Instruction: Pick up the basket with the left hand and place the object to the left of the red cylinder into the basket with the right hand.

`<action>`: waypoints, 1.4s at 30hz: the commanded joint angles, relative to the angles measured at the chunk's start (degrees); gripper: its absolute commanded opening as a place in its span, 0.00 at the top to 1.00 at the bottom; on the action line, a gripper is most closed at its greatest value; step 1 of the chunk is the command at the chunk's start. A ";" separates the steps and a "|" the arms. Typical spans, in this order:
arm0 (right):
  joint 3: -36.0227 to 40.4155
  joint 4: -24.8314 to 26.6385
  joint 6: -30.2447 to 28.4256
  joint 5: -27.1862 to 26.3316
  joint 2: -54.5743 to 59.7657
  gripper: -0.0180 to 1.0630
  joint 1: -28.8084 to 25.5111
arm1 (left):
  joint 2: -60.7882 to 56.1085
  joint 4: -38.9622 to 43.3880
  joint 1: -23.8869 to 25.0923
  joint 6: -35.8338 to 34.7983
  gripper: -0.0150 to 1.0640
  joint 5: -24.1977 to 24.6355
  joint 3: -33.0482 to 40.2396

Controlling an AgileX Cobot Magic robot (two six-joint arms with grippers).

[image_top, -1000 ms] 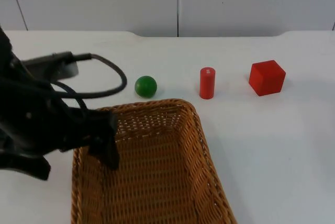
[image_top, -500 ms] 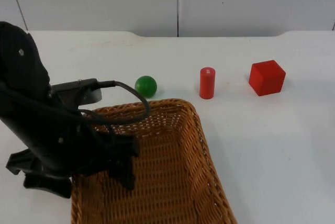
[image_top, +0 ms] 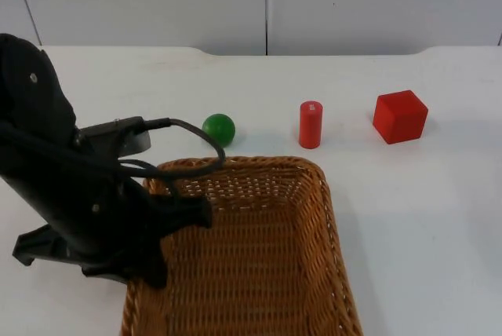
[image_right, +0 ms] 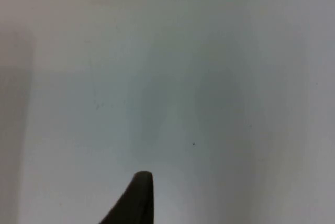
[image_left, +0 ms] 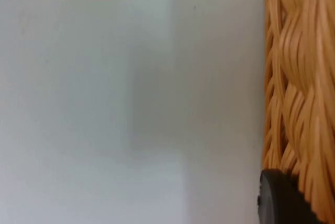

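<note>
Two steps to the task, the first in hand: left pincer [image_top: 169,230] clamped on the near-left rim of the basket [image_top: 259,257], seemingly lifting or shifting it. Green ball [image_top: 219,129] on the table [image_top: 408,210], just behind the basket's far rim, left of the red cylinder [image_top: 311,124]. Red cube [image_top: 400,116] further right. Right pincer [image_right: 138,198] waiting above bare table; grip impossible to tell. Next: reaching for the ball.

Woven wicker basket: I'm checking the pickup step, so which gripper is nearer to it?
Left. The left gripper is at the woven wicker basket on its left rim. The right gripper waits over bare white table.
</note>
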 commanded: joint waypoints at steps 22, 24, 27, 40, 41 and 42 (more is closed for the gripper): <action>-0.26 0.11 -0.03 -0.09 0.06 0.01 -0.28 | -17.98 1.94 28.51 23.20 0.99 28.44 0.02; -0.26 0.11 -0.03 -0.09 0.06 0.01 -0.28 | -19.22 1.72 31.72 24.39 0.99 29.81 0.15; -0.26 0.11 -0.03 -0.31 0.06 0.01 -0.28 | -19.83 0.33 33.57 25.47 0.99 29.80 0.62; -3.03 9.47 -6.50 1.53 1.76 0.01 1.28 | -19.83 -0.21 33.82 26.92 0.99 30.04 0.62; -4.63 10.55 -6.51 1.78 2.70 0.01 2.20 | -19.83 -0.21 33.82 26.92 0.99 30.04 0.62; -6.23 11.02 -6.51 1.78 4.14 0.01 3.86 | -19.83 -0.21 33.82 26.92 0.99 30.04 0.62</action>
